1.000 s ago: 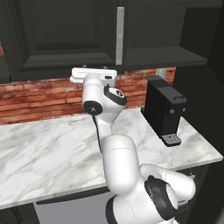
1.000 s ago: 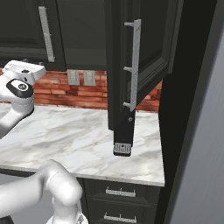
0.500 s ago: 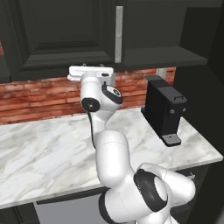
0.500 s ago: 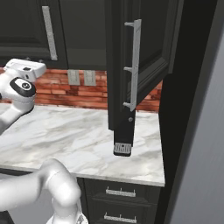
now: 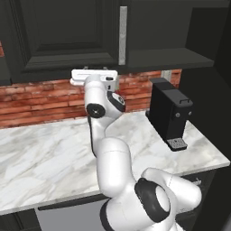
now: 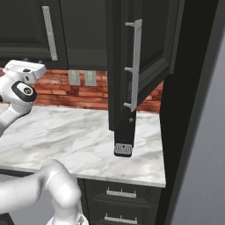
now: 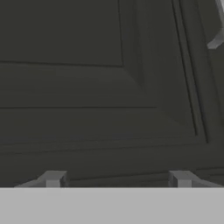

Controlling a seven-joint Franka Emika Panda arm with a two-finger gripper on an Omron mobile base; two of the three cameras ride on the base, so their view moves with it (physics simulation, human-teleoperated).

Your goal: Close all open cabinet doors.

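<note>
A closed black cabinet door with a silver bar handle hangs above the brick wall. My hand sits just under its lower edge. In the hand view its recessed panel is very close, and the handle's end shows at the top right. My gripper is open, with nothing between its fingertips. To the right, another cabinet door stands swung out from the wall, its bar handle facing the room. My gripper is well left of that door.
A black coffee machine stands on the marble counter at the right, partly behind the open door, with its drip tray showing below it. Two outlets sit on the brick backsplash. A tall dark panel bounds the counter's right end.
The arm's elbow has shifted a little left and the lower link stands straighter. The hand stays just below the closed door. Both doors are unmoved.
</note>
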